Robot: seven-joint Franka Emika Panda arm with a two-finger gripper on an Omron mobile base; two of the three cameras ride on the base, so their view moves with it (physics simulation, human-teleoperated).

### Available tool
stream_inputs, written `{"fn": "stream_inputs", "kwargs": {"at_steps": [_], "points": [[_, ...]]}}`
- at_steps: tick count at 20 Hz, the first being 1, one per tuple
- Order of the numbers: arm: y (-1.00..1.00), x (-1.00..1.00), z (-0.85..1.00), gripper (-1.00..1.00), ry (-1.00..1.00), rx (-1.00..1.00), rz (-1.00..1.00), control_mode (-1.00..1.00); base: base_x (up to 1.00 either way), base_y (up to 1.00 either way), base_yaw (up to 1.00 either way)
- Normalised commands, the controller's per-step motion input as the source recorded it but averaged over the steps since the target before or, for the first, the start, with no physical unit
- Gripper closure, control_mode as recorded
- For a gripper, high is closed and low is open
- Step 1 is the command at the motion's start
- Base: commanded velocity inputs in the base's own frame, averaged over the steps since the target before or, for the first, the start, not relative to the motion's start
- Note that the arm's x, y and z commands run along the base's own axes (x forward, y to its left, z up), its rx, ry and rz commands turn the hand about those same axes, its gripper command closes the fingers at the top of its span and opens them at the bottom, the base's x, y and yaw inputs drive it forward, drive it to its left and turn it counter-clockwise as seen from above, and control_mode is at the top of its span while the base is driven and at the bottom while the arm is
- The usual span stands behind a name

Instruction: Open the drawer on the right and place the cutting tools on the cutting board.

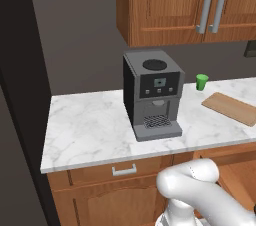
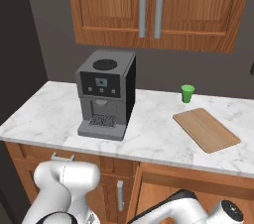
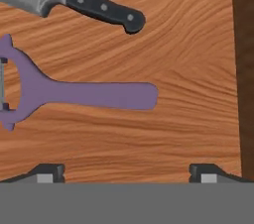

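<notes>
A: What's around your work area?

B: On the marble worktop (image 2: 44,106) you've a grey coffee machine (image 2: 105,94) at the left, a small green cup (image 2: 187,93) by the far wall, and the cutting board (image 2: 206,129) lying flat at the right, nothing on it. Wooden wall cabinets (image 2: 114,5) with long grey handles hang above. No writing you can read on the machine; its panel is too small.

A: And the drawer?

B: The drawer (image 3: 188,44) is open below the worktop's right part; your hand view looks straight onto its wood floor. Two cutting tools lie there: a purple peeler (image 3: 74,94), handle pointing right, and beyond it a knife (image 3: 64,0) with a black riveted handle, slightly apart from the peeler. The drawer's dark side wall runs down the right edge.

A: End effector?

B: The end effector (image 3: 127,171) is spread wide, fingers (image 3: 49,172) near the peeler's handle, pinching nothing.
</notes>
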Motion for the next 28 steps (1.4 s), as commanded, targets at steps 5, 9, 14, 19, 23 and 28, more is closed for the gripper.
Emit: {"fn": "stream_inputs", "kwargs": {"at_steps": [5, 9, 14, 19, 23, 28], "points": [[-0.05, 0.07, 0.24, -1.00, 0.00, -0.15, 0.00, -1.00, 0.00, 0.00, 0.00], [-0.07, -0.01, 0.00, -1.00, 0.00, -0.12, 0.08, -1.00, 0.00, 0.00, 0.00], [0.00, 0.00, -0.01, -1.00, 0.00, -0.06, 0.23, -1.00, 0.00, 0.00, 0.00], [-0.04, 0.00, 0.00, -1.00, 0.00, 0.00, 0.31, -1.00, 0.00, 0.00, 0.00], [-0.09, 0.01, 0.00, -1.00, 0.00, 0.00, 0.33, -1.00, 0.00, 0.00, 0.00], [-0.04, 0.20, -0.04, -1.00, 0.03, -0.01, 0.26, -1.00, 0.00, 0.00, 0.00]]}}
